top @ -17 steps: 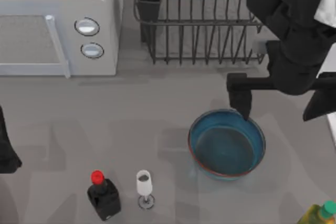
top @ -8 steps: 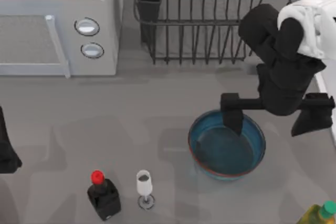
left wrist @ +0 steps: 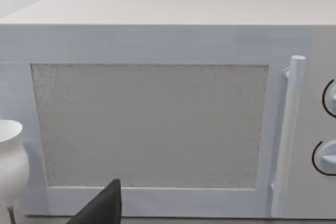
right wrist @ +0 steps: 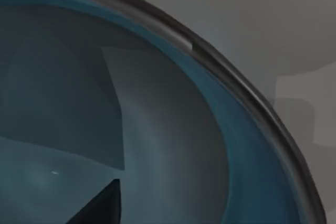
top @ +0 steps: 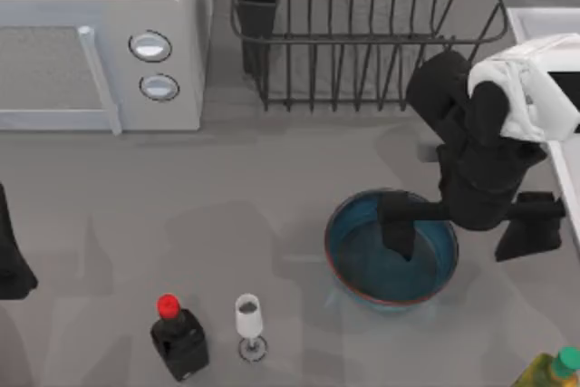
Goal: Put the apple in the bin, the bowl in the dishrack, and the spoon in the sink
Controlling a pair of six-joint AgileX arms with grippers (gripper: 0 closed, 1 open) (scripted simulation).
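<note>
Microwave, white and boxy with two round knobs (top: 100,38), faces the parked left arm at the table's left edge. Right gripper (top: 467,228), fingers spread apart, straddles the wide blue round bowl (top: 362,265); one finger dips inside, dark wire dishrack (top: 362,33) beyond it.

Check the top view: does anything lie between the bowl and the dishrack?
No. In the top view, bare grey table separates the bowl from the dishrack; the right gripper straddles the bowl's right rim.

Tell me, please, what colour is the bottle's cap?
Red, on the black bottle, best in the top view.
</note>
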